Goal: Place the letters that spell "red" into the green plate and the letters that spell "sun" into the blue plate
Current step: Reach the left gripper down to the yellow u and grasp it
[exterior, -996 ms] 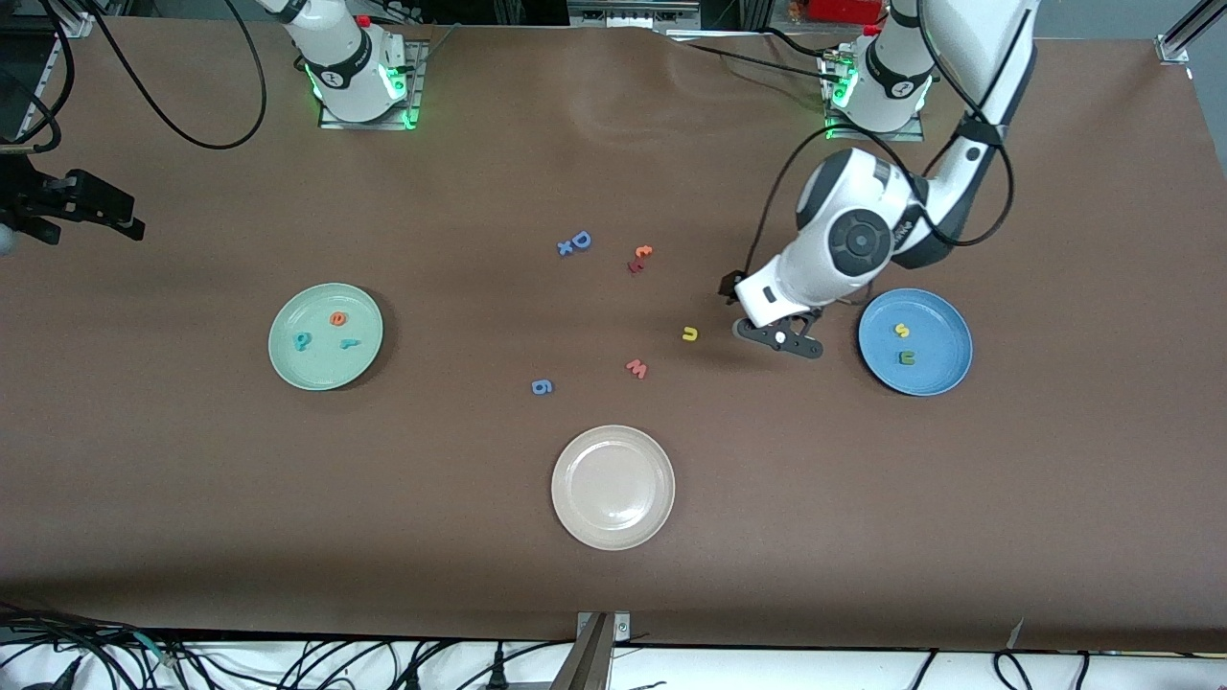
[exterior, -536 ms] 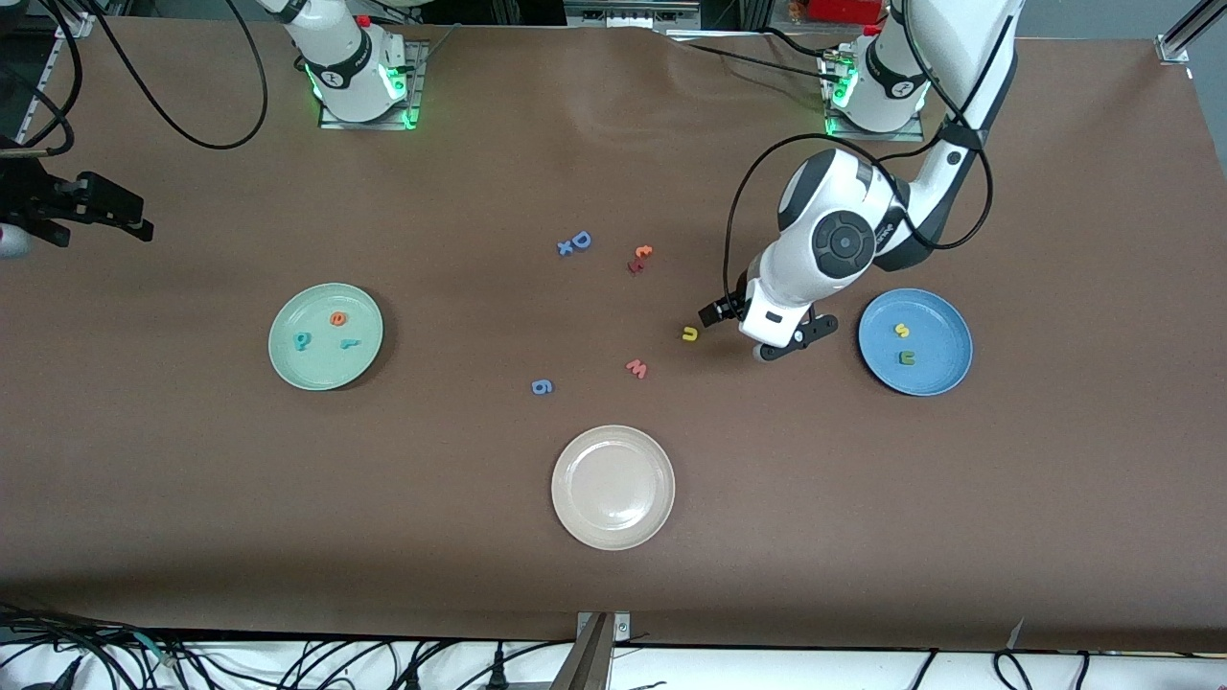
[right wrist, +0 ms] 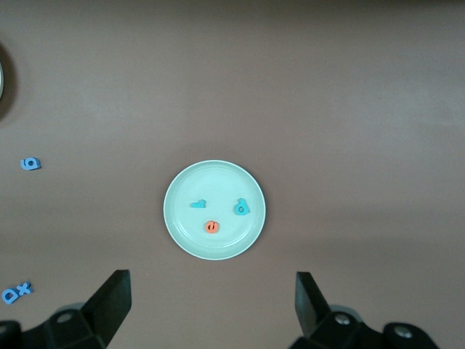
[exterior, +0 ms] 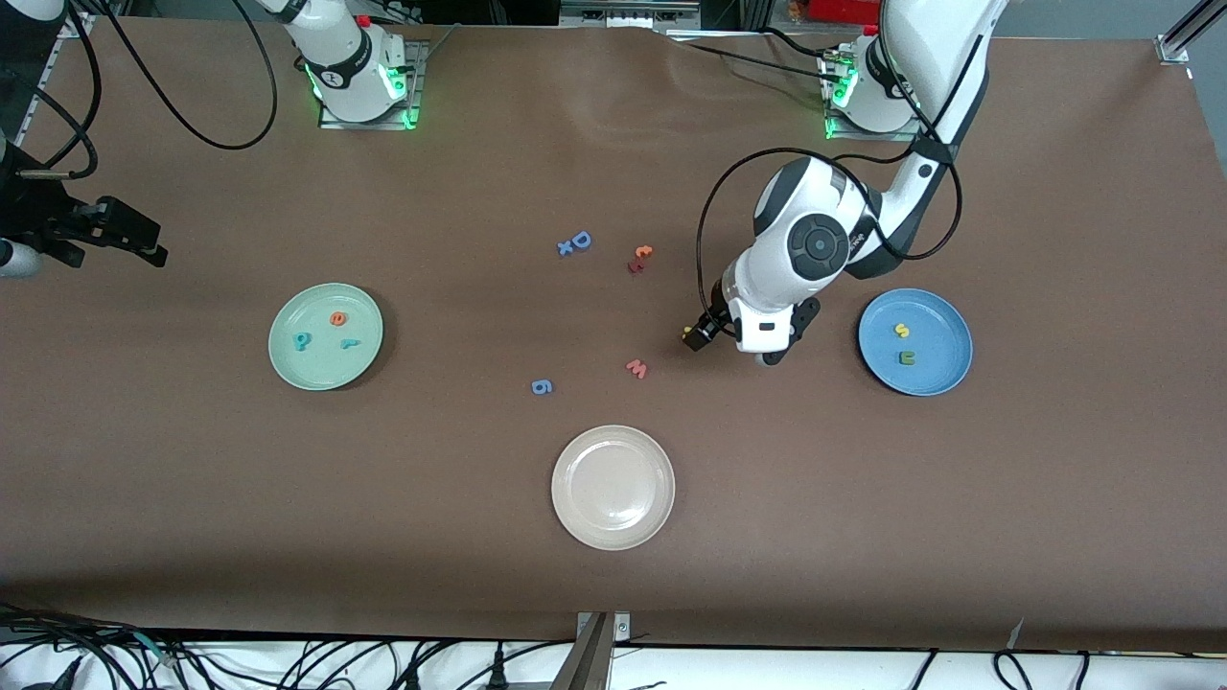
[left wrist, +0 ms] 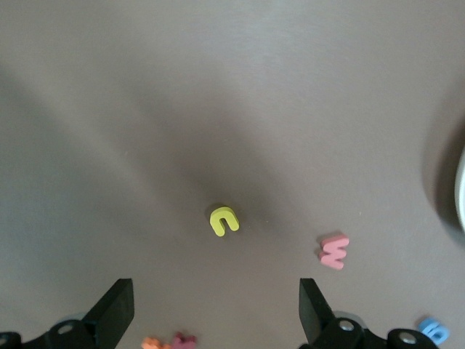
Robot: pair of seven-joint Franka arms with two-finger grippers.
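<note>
The green plate (exterior: 326, 369) (right wrist: 182, 225) holds the orange e (exterior: 337, 318) (right wrist: 211, 227), the teal d (exterior: 301, 340) (right wrist: 241, 208) and the teal r (exterior: 350, 343) (right wrist: 197, 204). On the blue plate (exterior: 944, 331) lie the yellow s (exterior: 901, 331) and the green n (exterior: 906, 357). The yellow u (left wrist: 224, 220) rests on the bare table between the plates, half hidden under the left wrist in the front view (exterior: 687, 332). My left gripper (left wrist: 216, 320) (exterior: 781, 337) hangs open just beside the u, holding nothing. High over the green plate's end of the table, my right gripper (right wrist: 213, 305) is open and empty.
A beige-white plate (exterior: 613, 522) stands nearer the front camera, mid-table. Loose letters lie around the u: a pink w (exterior: 637, 368) (left wrist: 334, 251), a blue 6 (exterior: 542, 386) (left wrist: 434, 327), a red and orange pair (exterior: 639, 259), and a blue D with x (exterior: 575, 242) (right wrist: 16, 292).
The left arm has swung away from the blue plate toward the yellow u, turning its hand, and now covers part of the u. The right arm drifted slightly.
</note>
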